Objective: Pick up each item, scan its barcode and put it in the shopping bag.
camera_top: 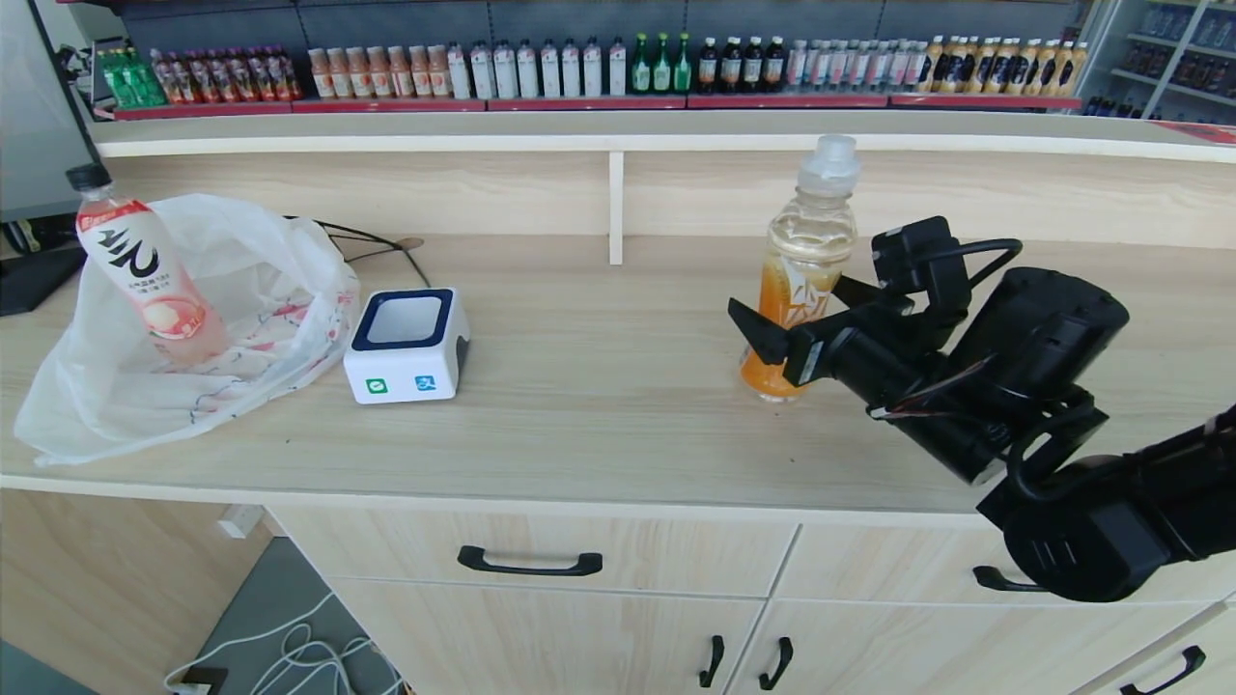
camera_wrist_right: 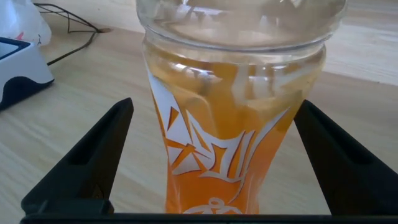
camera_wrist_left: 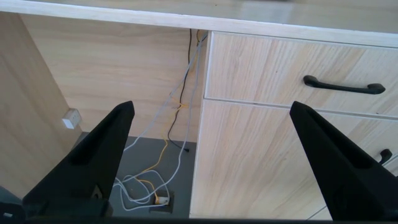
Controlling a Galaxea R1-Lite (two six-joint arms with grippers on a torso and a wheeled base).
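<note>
An orange drink bottle (camera_top: 800,280) with a clear cap stands upright on the wooden counter (camera_top: 599,405), right of centre. My right gripper (camera_top: 787,297) is open around its lower half, one finger on each side. The right wrist view shows the bottle (camera_wrist_right: 236,124) between the fingers (camera_wrist_right: 87,168) with a small gap on both sides. A white plastic shopping bag (camera_top: 241,347) lies at the counter's left with a pink drink bottle (camera_top: 140,270) leaning inside it. The white barcode scanner (camera_top: 406,345) sits just right of the bag. My left gripper (camera_wrist_left: 211,155) hangs open below the counter edge, facing the cabinet.
A raised ledge (camera_top: 618,145) runs along the back of the counter, with shelves of bottles (camera_top: 579,68) behind. A thin cable (camera_top: 377,246) lies behind the scanner. Drawers with black handles (camera_wrist_left: 342,84) are below, and loose cables (camera_wrist_left: 149,186) lie on the floor.
</note>
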